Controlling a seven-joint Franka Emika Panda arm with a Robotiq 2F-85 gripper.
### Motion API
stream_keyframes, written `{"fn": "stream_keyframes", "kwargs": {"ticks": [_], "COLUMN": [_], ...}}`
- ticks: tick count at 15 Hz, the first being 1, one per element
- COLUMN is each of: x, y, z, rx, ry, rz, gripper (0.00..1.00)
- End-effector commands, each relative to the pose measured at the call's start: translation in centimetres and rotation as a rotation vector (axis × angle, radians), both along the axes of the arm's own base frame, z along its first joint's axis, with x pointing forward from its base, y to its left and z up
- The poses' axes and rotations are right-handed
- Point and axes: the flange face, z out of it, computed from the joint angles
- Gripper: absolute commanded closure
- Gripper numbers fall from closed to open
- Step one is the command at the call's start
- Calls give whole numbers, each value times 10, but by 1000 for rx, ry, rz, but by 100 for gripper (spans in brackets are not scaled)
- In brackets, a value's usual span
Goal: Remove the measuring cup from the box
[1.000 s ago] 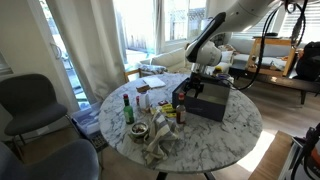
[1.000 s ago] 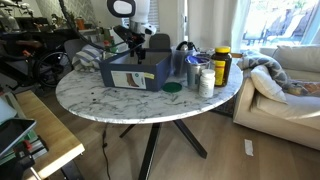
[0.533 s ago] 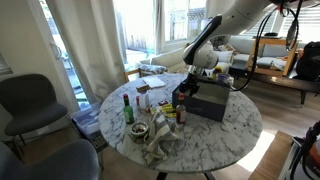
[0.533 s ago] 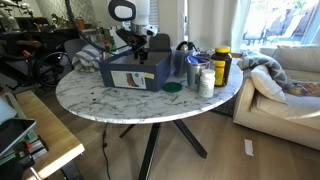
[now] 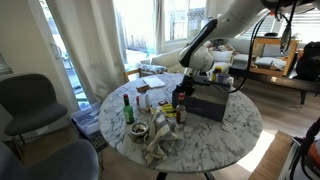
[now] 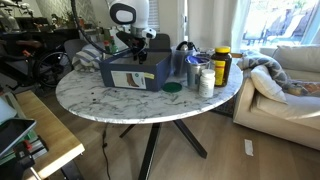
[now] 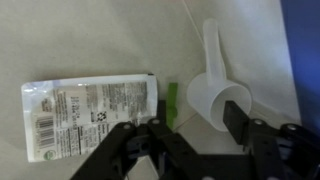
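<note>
The end effector [image 7: 190,132] hangs spread over the cup [image 7: 218,98] in the box [image 6: 135,72], and closing off-centre could nip the packet [image 7: 90,117] or squirt the round bowl aside.

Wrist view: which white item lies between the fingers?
The measuring cup, its round bowl between the fingers of the open gripper. The flat printed packet lies to the side, outside the gap.

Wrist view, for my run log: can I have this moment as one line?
gripper: open, over measuring cup | measuring cup: ungrasped, lying in box | packet: beside it, apart
</note>
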Motion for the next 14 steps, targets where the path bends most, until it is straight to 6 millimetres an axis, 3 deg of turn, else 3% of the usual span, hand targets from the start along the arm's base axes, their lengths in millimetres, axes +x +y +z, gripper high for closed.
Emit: {"fn": "stream_keyframes", "kwargs": {"ticks": [1, 2, 4, 5, 6, 10, 14], "x": [11, 13, 17, 19, 20, 17, -13], "y": [-8, -10, -12, -12, -12, -6, 1], "z": [-12, -14, -18, -19, -20, -8, 17], "rx": [8, 9, 11, 11, 7, -18, -74], "ry": [-12, -11, -7, -8, -8, -35, -8], "rz": [13, 15, 16, 16, 18, 35, 34], "gripper": [67, 71, 91, 91, 100, 99, 99]}}
